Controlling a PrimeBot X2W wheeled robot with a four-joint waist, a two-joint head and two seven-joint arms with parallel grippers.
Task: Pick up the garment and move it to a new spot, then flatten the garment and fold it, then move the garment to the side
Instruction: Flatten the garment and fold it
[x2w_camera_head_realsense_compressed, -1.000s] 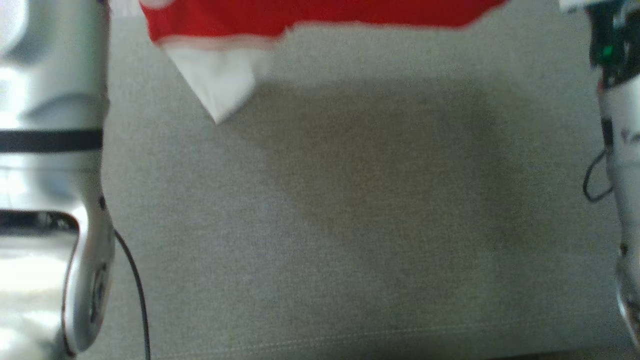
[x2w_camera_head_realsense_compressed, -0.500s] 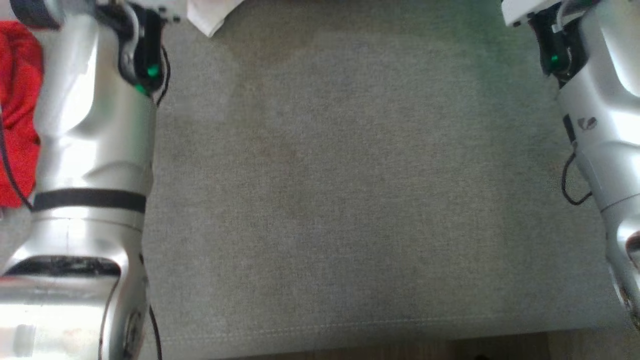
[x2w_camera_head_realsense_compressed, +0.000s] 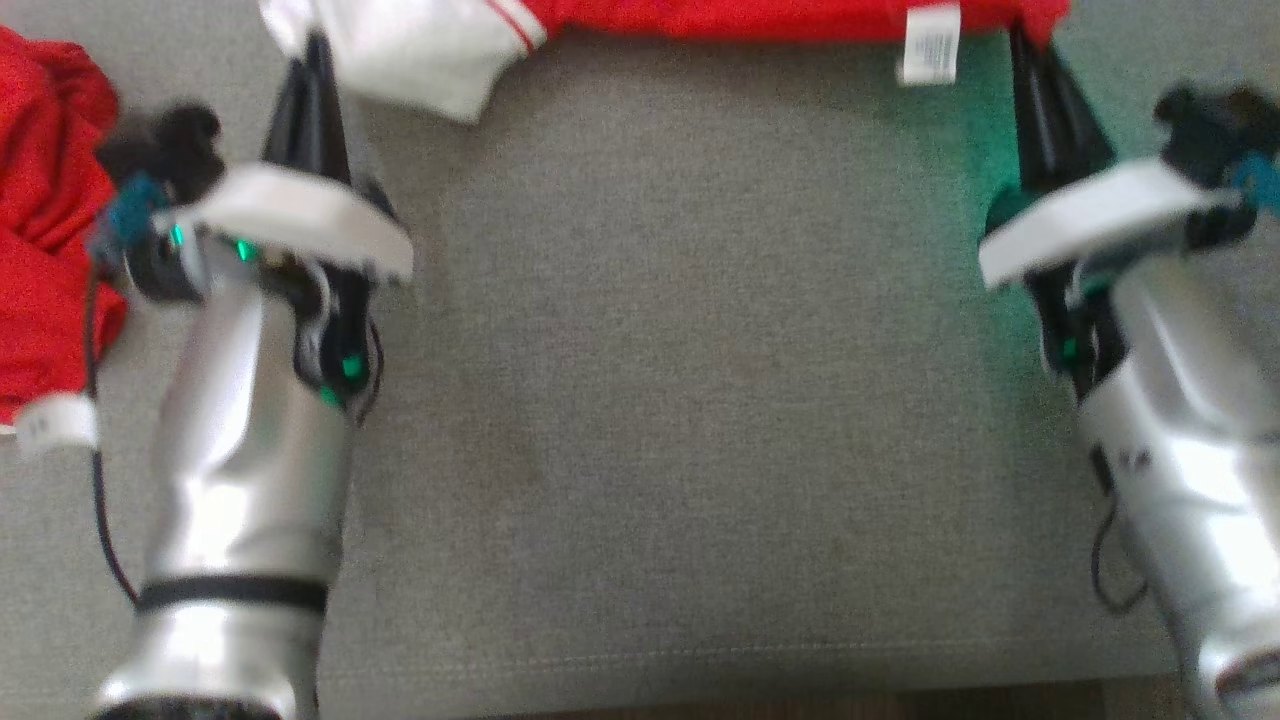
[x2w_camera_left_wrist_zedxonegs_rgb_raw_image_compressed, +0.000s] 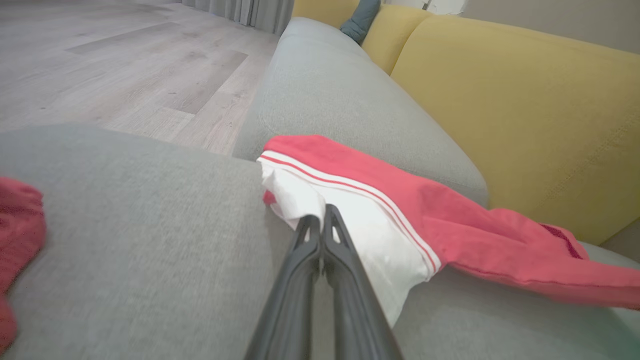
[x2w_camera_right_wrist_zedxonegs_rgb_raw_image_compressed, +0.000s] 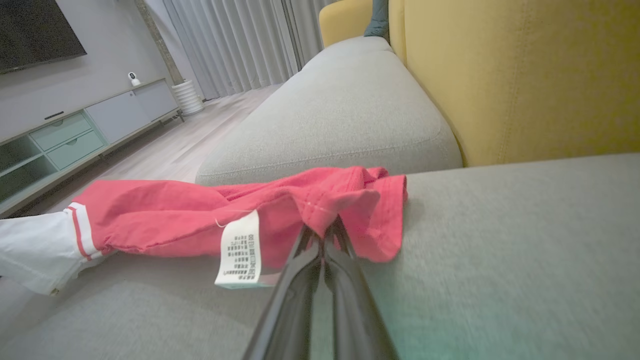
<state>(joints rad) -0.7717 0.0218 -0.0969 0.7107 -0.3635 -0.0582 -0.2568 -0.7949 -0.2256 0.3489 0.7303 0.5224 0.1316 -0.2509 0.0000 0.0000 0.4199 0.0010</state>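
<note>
Shifted since half a second earlier: both grippers, now lower, so both pairs of dark fingers, formerly cut off, are now seen. Garment (x2w_camera_head_realsense_compressed: 760, 15) (red, white sleeve): one, its far part cut off by the upper edge, stretched over the grey cushion (x2w_camera_head_realsense_compressed: 700, 400) between the two sets of fingertips. Left gripper (x2w_camera_left_wrist_zedxonegs_rgb_raw_image_compressed: 322, 216): one, pinched shut on the white sleeve. Right gripper (x2w_camera_right_wrist_zedxonegs_rgb_raw_image_compressed: 324, 231): one, clamped on the red hem, just beside the care label (x2w_camera_right_wrist_zedxonegs_rgb_raw_image_compressed: 239, 250). Second red cloth (x2w_camera_head_realsense_compressed: 45, 230): one, outboard of the left gripper, blurred.

Home living room, grey sofa (x2w_camera_right_wrist_zedxonegs_rgb_raw_image_compressed: 350, 115) with yellow back cushions (x2w_camera_right_wrist_zedxonegs_rgb_raw_image_compressed: 525, 75) standing on wood flooring (x2w_camera_left_wrist_zedxonegs_rgb_raw_image_compressed: 100, 65), curtains (x2w_camera_right_wrist_zedxonegs_rgb_raw_image_compressed: 225, 45) hanging, television (x2w_camera_right_wrist_zedxonegs_rgb_raw_image_compressed: 35, 30) hanging above low cabinet (x2w_camera_right_wrist_zedxonegs_rgb_raw_image_compressed: 75, 130).
</note>
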